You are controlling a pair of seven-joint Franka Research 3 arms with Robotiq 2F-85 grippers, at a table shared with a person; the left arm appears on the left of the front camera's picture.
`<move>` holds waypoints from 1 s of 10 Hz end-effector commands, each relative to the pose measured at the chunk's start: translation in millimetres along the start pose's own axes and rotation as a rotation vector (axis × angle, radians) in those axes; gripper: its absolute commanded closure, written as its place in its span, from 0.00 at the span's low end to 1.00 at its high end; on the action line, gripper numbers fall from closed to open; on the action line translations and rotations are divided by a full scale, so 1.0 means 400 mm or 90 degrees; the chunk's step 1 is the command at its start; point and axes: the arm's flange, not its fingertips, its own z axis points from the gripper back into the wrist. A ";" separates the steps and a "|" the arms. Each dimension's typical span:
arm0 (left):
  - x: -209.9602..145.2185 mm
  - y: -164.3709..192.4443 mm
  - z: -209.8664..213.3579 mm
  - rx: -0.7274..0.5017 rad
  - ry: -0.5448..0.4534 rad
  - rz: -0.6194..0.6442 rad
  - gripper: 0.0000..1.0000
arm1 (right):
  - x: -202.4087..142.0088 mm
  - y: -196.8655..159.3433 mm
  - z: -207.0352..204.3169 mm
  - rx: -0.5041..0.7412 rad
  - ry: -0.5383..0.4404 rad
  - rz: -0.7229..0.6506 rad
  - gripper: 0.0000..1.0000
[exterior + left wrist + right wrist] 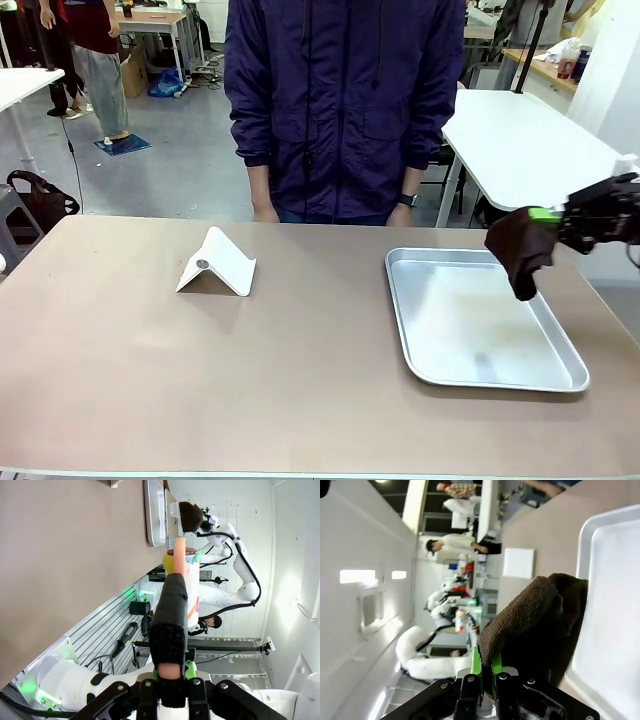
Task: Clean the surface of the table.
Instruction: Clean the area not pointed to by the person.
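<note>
Logged worktop (130, 350) spanning the front, white stand (220, 262) left of centre, tray (400, 320) at right. Found right jaws clamped on dark cloth (520, 250) hanging over tray's rim; left jaws clamped on black-sleeved tool (170, 615). Judged risks: cloth snagging rim, shoving tray, wiping tray instead of worktop.

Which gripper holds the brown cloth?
The right gripper, pinching the brown cloth near the right edge of the tray. The left gripper instead clamps a long black-wrapped pinkish object.
</note>
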 end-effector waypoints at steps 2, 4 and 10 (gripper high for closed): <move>0.005 -0.012 -0.004 -0.008 -0.007 0.007 0.82 | -0.097 0.067 0.141 -0.003 -0.010 -0.013 0.91; 0.005 -0.012 -0.004 -0.008 -0.007 0.007 0.82 | -0.153 0.076 0.223 0.012 -0.033 -0.012 0.91; 0.005 -0.012 -0.004 -0.008 -0.007 0.007 0.82 | -0.178 0.055 0.277 0.010 -0.057 -0.018 0.91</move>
